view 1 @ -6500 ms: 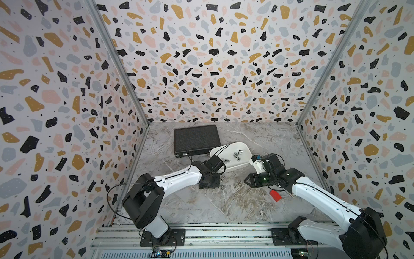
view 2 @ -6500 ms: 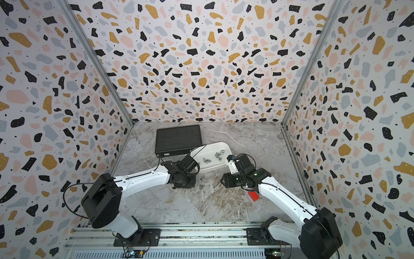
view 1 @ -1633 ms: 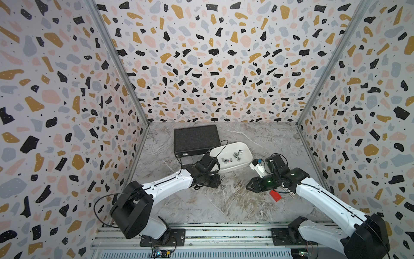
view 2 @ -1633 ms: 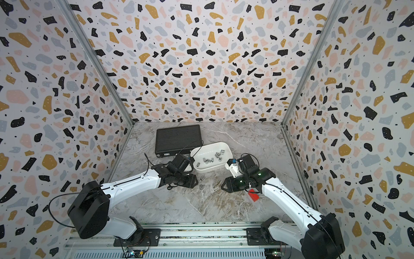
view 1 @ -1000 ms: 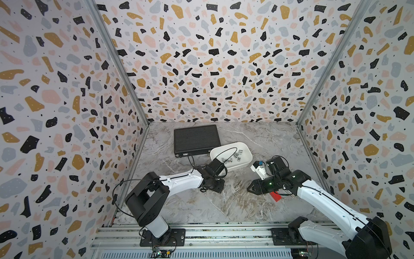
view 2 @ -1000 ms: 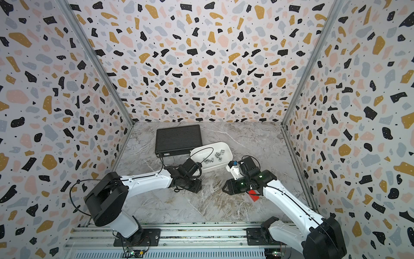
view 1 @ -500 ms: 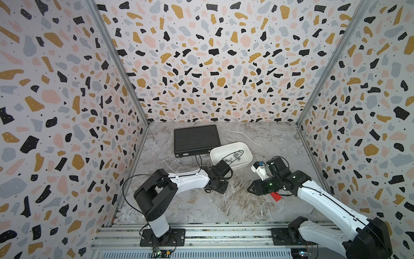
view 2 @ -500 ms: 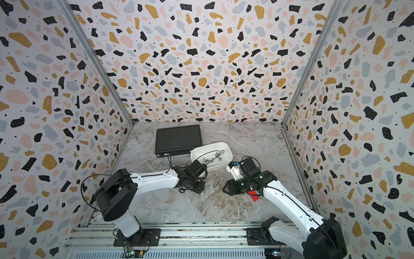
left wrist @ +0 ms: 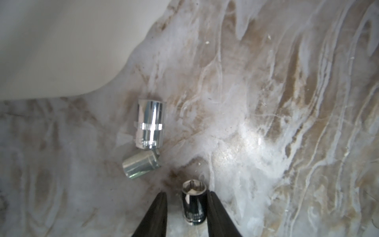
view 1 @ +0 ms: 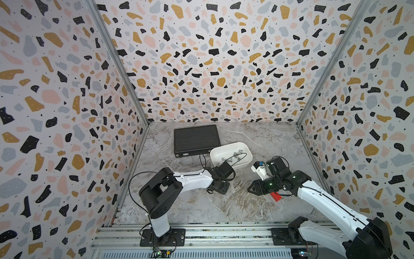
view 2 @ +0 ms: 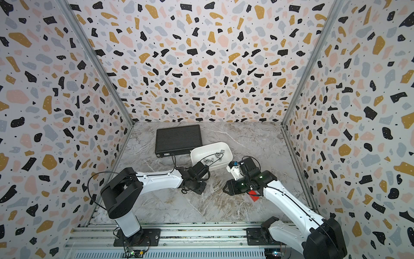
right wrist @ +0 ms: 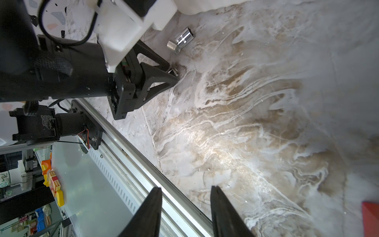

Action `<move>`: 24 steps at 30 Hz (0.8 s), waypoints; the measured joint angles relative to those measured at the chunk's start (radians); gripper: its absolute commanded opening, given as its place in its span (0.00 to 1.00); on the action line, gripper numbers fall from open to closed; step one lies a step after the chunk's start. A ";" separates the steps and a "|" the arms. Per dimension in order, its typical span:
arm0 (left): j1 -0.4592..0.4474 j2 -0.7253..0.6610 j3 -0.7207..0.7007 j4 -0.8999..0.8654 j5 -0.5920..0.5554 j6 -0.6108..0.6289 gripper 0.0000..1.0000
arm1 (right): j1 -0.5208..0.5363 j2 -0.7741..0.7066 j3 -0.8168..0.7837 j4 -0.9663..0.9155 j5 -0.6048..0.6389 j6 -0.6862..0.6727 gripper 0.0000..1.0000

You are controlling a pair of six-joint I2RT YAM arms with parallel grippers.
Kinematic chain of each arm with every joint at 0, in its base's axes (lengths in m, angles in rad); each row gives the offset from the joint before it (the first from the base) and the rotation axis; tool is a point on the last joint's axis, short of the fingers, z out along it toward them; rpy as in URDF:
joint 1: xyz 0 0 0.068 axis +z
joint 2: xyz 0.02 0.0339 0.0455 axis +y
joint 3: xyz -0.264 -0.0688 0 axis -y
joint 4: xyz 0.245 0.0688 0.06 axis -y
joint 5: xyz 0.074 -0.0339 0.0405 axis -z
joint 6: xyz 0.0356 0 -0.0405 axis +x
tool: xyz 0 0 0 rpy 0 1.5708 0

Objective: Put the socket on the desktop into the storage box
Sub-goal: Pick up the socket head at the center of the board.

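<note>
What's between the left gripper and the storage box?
Left wrist view: two sockets lie on the desktop there, a shiny socket touching a duller socket. A third socket sits between the left gripper's fingers.

On the worktop point(view 1: 201, 206) we find the storage box point(view 1: 240, 165) just right of and before the case point(view 1: 196, 140). Before the box two sockets point(left wrist: 150, 123) lie touching; a third socket point(left wrist: 192, 205) sits between the left end effector's point(left wrist: 186, 195) fingers. A block point(view 1: 275, 196) lies further right.

Robot lab: terrazzo-print booth walls point(view 1: 201, 56), aluminium rail point(view 1: 224, 234).
</note>
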 measured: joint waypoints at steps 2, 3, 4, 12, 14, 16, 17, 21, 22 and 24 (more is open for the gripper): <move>-0.003 0.004 0.003 -0.003 -0.008 0.000 0.33 | 0.000 0.000 0.000 0.000 0.001 -0.002 0.44; -0.005 0.006 0.006 -0.003 -0.012 0.000 0.30 | 0.000 0.000 0.000 0.000 0.002 -0.002 0.44; -0.007 0.008 0.008 -0.004 -0.013 -0.001 0.28 | 0.000 0.000 0.000 0.000 0.002 -0.002 0.44; -0.010 0.011 0.013 -0.002 -0.023 0.000 0.09 | 0.000 -0.002 0.000 0.000 0.006 -0.003 0.44; -0.011 0.011 0.013 -0.002 -0.022 0.000 0.06 | 0.000 -0.005 -0.001 0.000 0.008 -0.002 0.44; -0.013 0.011 0.013 -0.002 -0.023 0.000 0.05 | 0.000 -0.008 -0.001 0.000 0.008 -0.003 0.44; -0.013 0.011 0.013 -0.002 -0.022 -0.001 0.05 | 0.000 -0.009 -0.001 0.000 0.008 -0.003 0.44; -0.014 0.007 0.013 -0.003 -0.019 -0.002 0.03 | 0.000 -0.011 -0.001 0.000 0.008 -0.002 0.44; -0.014 0.004 0.013 -0.004 -0.018 -0.002 0.03 | 0.000 -0.011 -0.001 0.000 0.009 -0.002 0.44; -0.014 -0.006 0.013 -0.006 -0.015 -0.005 0.03 | 0.000 -0.011 -0.001 0.000 0.009 -0.002 0.44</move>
